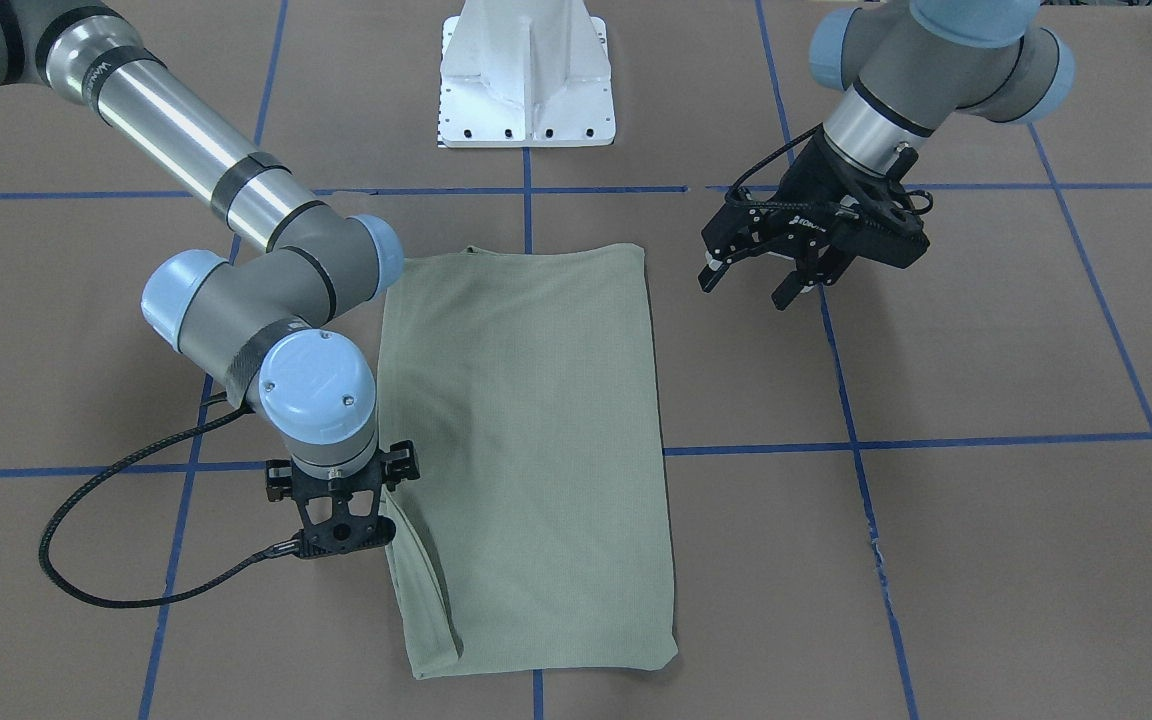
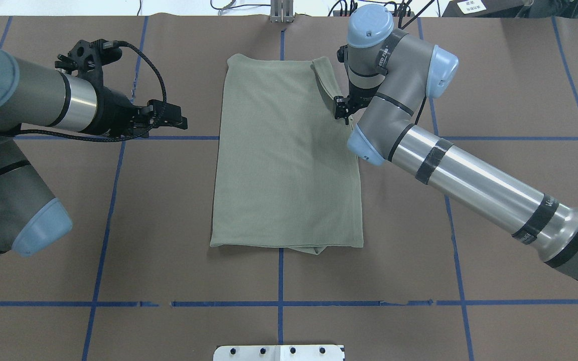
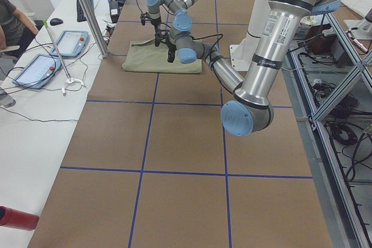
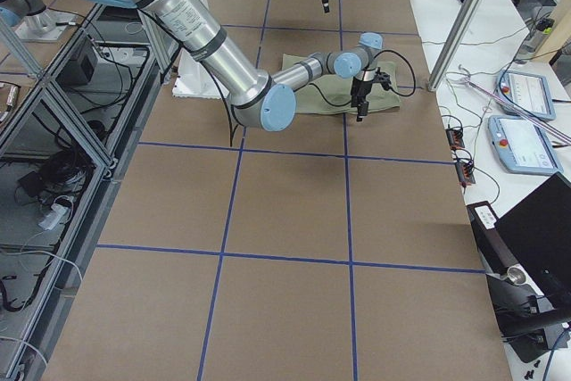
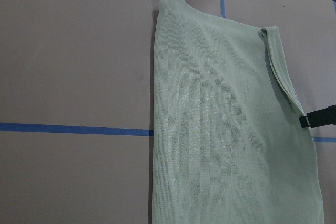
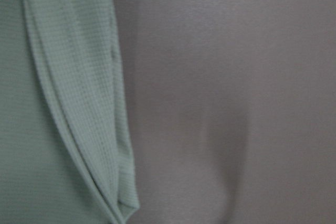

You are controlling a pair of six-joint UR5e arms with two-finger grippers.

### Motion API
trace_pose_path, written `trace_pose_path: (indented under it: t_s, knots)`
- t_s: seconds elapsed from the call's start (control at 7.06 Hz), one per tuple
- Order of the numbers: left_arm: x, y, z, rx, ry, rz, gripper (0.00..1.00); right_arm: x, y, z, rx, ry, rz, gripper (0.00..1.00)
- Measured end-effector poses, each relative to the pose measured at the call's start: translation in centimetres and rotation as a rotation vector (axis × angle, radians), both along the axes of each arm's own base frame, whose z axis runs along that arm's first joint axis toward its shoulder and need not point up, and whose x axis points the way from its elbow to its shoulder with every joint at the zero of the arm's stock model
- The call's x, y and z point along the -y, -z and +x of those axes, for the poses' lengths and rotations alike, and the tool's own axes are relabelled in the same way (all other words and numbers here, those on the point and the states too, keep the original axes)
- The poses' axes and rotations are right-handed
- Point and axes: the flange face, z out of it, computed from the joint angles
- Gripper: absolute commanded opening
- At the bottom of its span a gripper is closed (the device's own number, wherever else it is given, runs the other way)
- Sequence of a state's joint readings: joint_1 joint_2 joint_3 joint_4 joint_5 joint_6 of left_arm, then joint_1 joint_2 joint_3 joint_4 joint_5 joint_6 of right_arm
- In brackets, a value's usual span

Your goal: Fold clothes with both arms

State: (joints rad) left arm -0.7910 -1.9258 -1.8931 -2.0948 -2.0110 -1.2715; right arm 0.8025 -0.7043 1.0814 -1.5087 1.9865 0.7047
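Note:
The clothes are one pale sage-green shirt (image 1: 526, 430) (image 2: 286, 165), folded into a tall rectangle at the table's middle. A narrow folded strip (image 2: 325, 80) (image 6: 79, 103) lies along its edge on my right arm's side. My right gripper (image 1: 356, 540) (image 2: 341, 110) points straight down at that edge, low over the cloth. The right wrist view shows only cloth and table, but the gripper is open and empty. My left gripper (image 1: 746, 290) (image 2: 176, 118) hovers open and empty beside the shirt, clear of it. The left wrist view looks at the shirt (image 5: 226, 129).
The white pedestal base (image 1: 526, 80) stands at the robot's side of the table. Blue tape lines (image 2: 280, 303) grid the brown surface. Along one side bench are tablets (image 3: 70, 42), cables, a red cylinder (image 3: 17, 218) and a seated person (image 3: 9, 15).

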Motion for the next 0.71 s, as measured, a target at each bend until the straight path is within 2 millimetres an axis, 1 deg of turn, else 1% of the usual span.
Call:
trace_pose_path:
  t_s: [0.14,0.28,0.42,0.57,0.71]
  knots:
    - [0.0,0.1,0.1,-0.001,0.000,0.001,1.00,0.5,-1.3,1.2,-0.011,-0.002,-0.010,1.00]
    - [0.1,0.3,0.2,-0.003,-0.001,0.003,1.00,0.8,-1.5,1.8,-0.015,-0.002,-0.018,1.00]
    - [0.1,0.4,0.2,-0.003,-0.001,0.004,1.00,1.1,-0.6,2.1,-0.008,-0.002,-0.018,1.00]
    - [0.2,0.4,0.2,-0.003,0.000,0.004,1.00,1.6,1.1,2.1,0.006,-0.005,-0.009,1.00]
    - [0.2,0.4,0.2,-0.003,0.000,0.004,1.00,2.1,2.8,1.6,0.016,-0.005,-0.001,1.00]
